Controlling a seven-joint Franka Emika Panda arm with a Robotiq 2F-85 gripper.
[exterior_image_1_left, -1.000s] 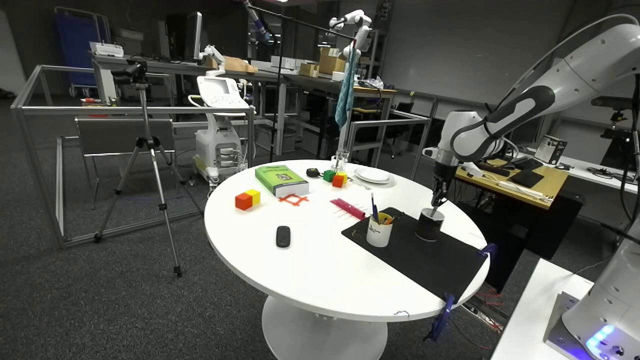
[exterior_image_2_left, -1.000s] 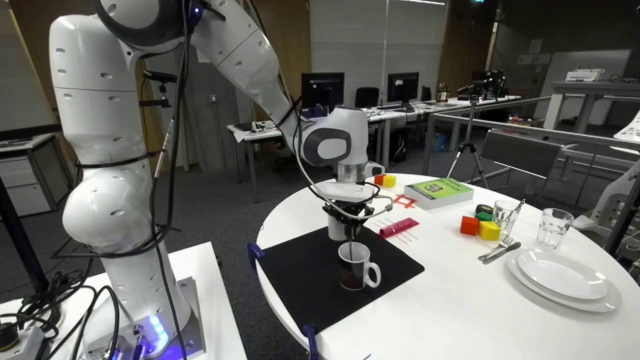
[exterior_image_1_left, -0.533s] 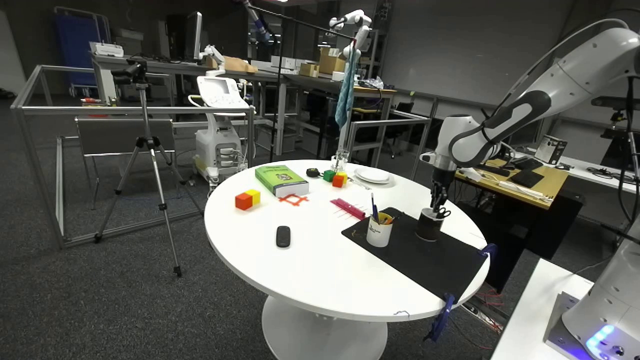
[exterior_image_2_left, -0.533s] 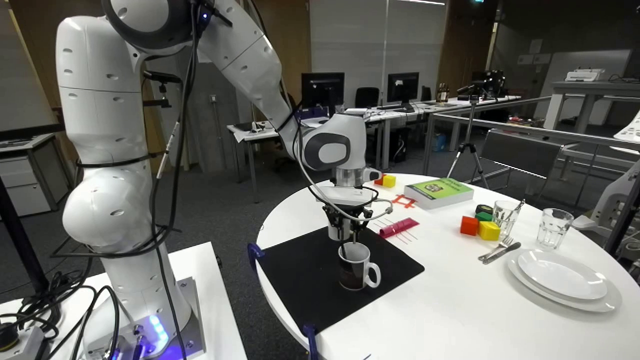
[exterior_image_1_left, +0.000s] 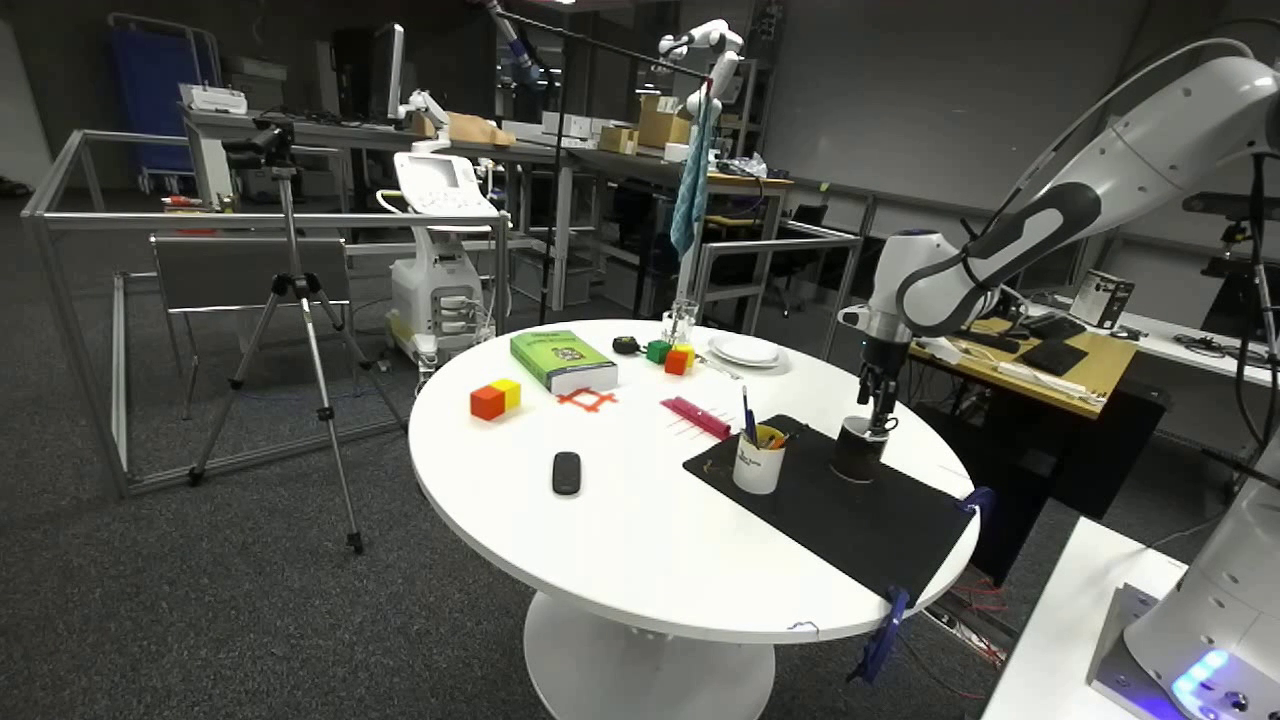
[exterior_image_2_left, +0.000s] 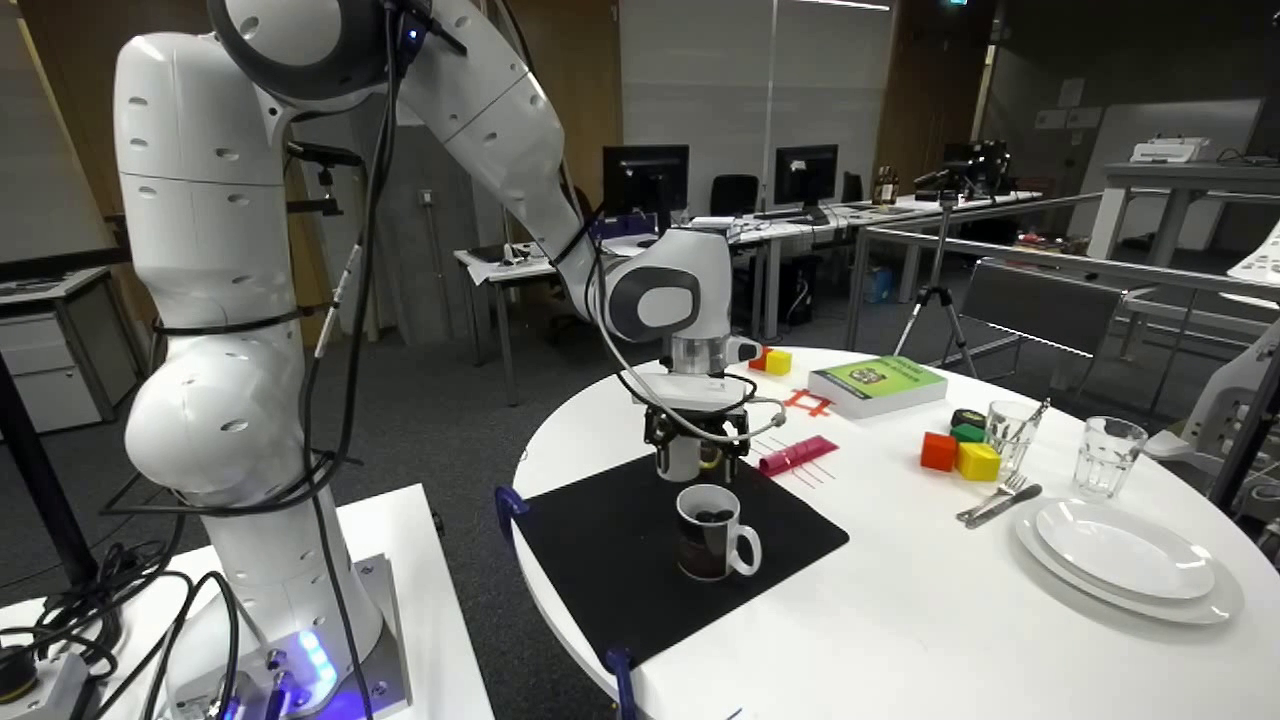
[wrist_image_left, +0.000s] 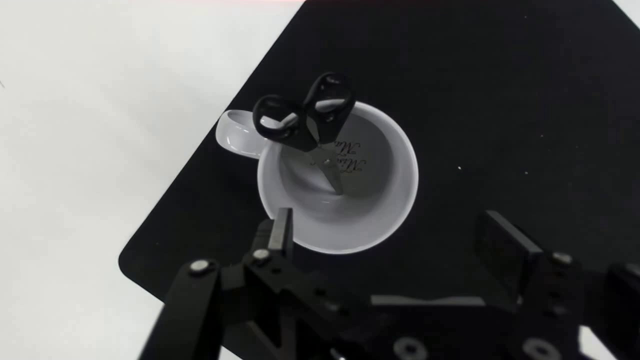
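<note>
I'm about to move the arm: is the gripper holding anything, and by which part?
Nothing is held: the gripper is open and clear of the scissors, which lean in the mug.

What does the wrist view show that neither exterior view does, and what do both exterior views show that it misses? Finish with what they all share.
Only the wrist view: the writing inside the mug and the blades of the scissors.

Only the exterior views: the book, plates, cubes and pen cup.

Shared by all: the mug, the top of the scissors, the black mat, the white table and the open pincer.
</note>
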